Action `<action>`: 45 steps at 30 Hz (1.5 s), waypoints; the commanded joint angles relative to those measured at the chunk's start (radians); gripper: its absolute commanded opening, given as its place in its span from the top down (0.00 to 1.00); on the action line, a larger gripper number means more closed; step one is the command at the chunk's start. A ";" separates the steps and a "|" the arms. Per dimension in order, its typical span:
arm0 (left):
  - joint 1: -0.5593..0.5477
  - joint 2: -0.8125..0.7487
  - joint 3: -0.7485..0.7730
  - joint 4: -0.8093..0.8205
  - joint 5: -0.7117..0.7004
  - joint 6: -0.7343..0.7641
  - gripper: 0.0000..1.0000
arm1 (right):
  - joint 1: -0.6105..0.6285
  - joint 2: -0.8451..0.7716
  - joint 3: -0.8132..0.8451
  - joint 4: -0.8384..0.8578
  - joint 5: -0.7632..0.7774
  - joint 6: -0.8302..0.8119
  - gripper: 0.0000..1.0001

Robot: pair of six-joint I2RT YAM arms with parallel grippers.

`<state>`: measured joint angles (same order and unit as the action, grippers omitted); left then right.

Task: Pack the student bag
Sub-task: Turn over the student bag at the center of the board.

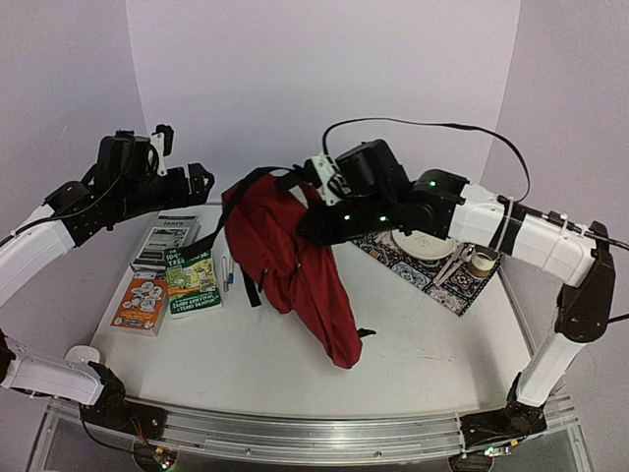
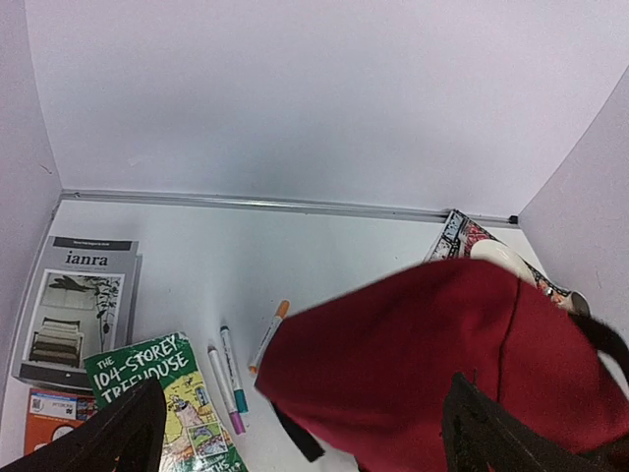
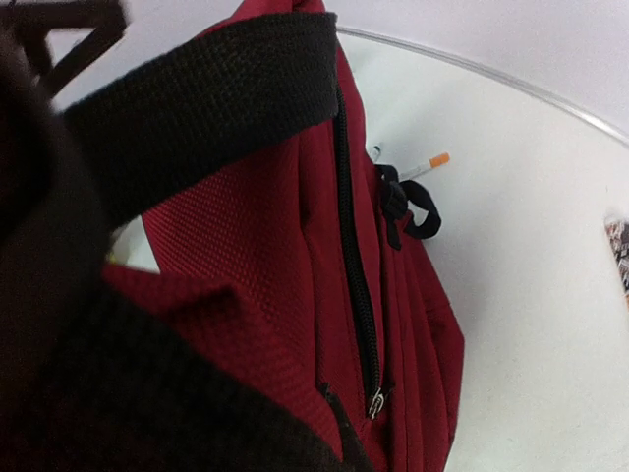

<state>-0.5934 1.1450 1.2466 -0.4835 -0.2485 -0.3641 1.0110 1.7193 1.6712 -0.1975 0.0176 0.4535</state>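
The student bag (image 1: pixel 295 261), dark red with black straps, hangs lifted off the white table with its lower end drooping toward the table's middle. My right gripper (image 1: pixel 313 218) is shut on the bag's top, near the black strap (image 3: pixel 206 84). The right wrist view is filled with red fabric and a closed black zipper (image 3: pixel 356 295); the fingers themselves are hidden there. My left gripper (image 1: pixel 200 182) stands open to the bag's upper left, apart from it. In the left wrist view its fingers (image 2: pixel 128 433) are spread wide above the bag (image 2: pixel 423 364), holding nothing.
Left of the bag lie a grey "ianra" booklet (image 1: pixel 165 241), a green Treehouse book (image 1: pixel 192 282), an orange book (image 1: pixel 141 302) and coloured pens (image 2: pixel 231 374). At the right, a patterned mat (image 1: pixel 447 285) carries a plate (image 1: pixel 425 244) and a cup.
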 commanded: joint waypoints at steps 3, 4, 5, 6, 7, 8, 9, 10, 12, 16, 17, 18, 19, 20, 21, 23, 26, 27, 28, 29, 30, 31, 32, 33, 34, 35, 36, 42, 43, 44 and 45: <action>0.006 0.034 -0.055 -0.014 0.140 0.017 0.01 | -0.185 -0.136 -0.322 0.319 -0.158 0.439 0.96; 0.006 0.041 -0.065 -0.013 0.167 0.016 0.01 | -0.215 -0.146 -0.366 0.352 -0.163 0.478 0.96; 0.005 0.052 -0.078 -0.011 0.194 0.013 0.01 | -0.242 -0.154 -0.412 0.374 -0.166 0.503 0.96; 0.006 0.063 -0.088 -0.010 0.219 0.011 0.01 | -0.265 -0.159 -0.452 0.393 -0.171 0.525 0.96; 0.006 0.074 -0.100 -0.009 0.236 0.007 0.01 | -0.281 -0.164 -0.487 0.404 -0.178 0.545 0.96; 0.006 0.083 -0.110 -0.006 0.265 0.001 0.01 | -0.295 -0.167 -0.510 0.423 -0.189 0.558 0.96; 0.006 0.094 -0.122 -0.003 0.285 -0.006 0.02 | -0.300 -0.167 -0.524 0.440 -0.201 0.561 0.96; 0.006 0.103 -0.134 0.002 0.300 -0.012 0.02 | -0.302 -0.161 -0.523 0.451 -0.218 0.559 0.96; 0.006 0.114 -0.161 0.016 0.313 -0.027 0.02 | -0.302 -0.131 -0.479 0.466 -0.286 0.550 0.96; 0.006 0.101 -0.203 0.036 0.279 -0.055 0.02 | -0.279 -0.058 -0.350 0.486 -0.393 0.549 0.98; 0.006 0.099 -0.208 0.038 0.270 -0.061 0.02 | -0.267 -0.043 -0.318 0.493 -0.407 0.552 0.99; 0.006 0.096 -0.212 0.039 0.266 -0.066 0.02 | -0.254 -0.026 -0.284 0.510 -0.426 0.561 0.99; 0.005 0.095 -0.214 0.041 0.264 -0.071 0.02 | -0.245 -0.014 -0.254 0.526 -0.443 0.576 1.00; 0.006 0.095 -0.215 0.041 0.261 -0.075 0.02 | -0.233 0.004 -0.227 0.552 -0.459 0.591 1.00; 0.006 0.095 -0.215 0.042 0.259 -0.078 0.02 | -0.221 0.021 -0.196 0.575 -0.477 0.605 1.00; 0.006 0.092 -0.212 0.044 0.258 -0.083 0.02 | -0.198 0.054 -0.123 0.609 -0.502 0.628 1.00; 0.005 0.081 -0.206 0.043 0.258 -0.086 0.02 | -0.179 0.064 -0.068 0.674 -0.510 0.658 1.00; 0.005 0.077 -0.204 0.043 0.258 -0.087 0.02 | -0.176 0.060 -0.068 0.698 -0.503 0.669 1.00; 0.006 0.072 -0.202 0.044 0.258 -0.088 0.02 | -0.175 0.049 -0.081 0.721 -0.492 0.675 1.00; 0.006 0.068 -0.200 0.045 0.258 -0.087 0.03 | -0.175 0.034 -0.102 0.743 -0.472 0.678 1.00; 0.006 0.066 -0.198 0.045 0.258 -0.086 0.03 | -0.176 0.016 -0.133 0.759 -0.445 0.679 1.00; 0.006 0.065 -0.196 0.044 0.259 -0.085 0.03 | -0.180 -0.006 -0.182 0.775 -0.419 0.679 1.00; 0.006 0.066 -0.195 0.044 0.262 -0.083 0.03 | -0.185 -0.029 -0.228 0.793 -0.393 0.683 1.00; 0.006 0.068 -0.196 0.045 0.269 -0.082 0.03 | -0.192 -0.055 -0.282 0.810 -0.369 0.694 1.00; 0.006 0.071 -0.196 0.047 0.278 -0.080 0.03 | -0.200 -0.078 -0.349 0.824 -0.343 0.706 1.00; 0.006 0.076 -0.198 0.049 0.289 -0.078 0.03 | -0.207 -0.099 -0.416 0.830 -0.313 0.713 1.00; 0.005 0.082 -0.200 0.052 0.307 -0.076 0.03 | -0.214 -0.124 -0.478 0.833 -0.286 0.716 1.00; 0.002 0.126 -0.239 0.122 0.469 -0.083 0.05 | -0.267 -0.281 -0.850 0.819 -0.163 0.742 0.97; -0.001 0.134 -0.248 0.142 0.498 -0.087 0.05 | -0.272 -0.307 -0.887 0.790 -0.145 0.737 0.96; -0.004 0.143 -0.256 0.158 0.520 -0.091 0.06 | -0.276 -0.332 -0.921 0.762 -0.124 0.731 0.94; -0.009 0.155 -0.264 0.174 0.538 -0.096 0.06 | -0.281 -0.353 -0.952 0.737 -0.101 0.720 0.93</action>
<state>-0.5926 1.2616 1.0121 -0.4095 0.1598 -0.4461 0.7400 1.4738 0.8208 0.5556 -0.1990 1.1824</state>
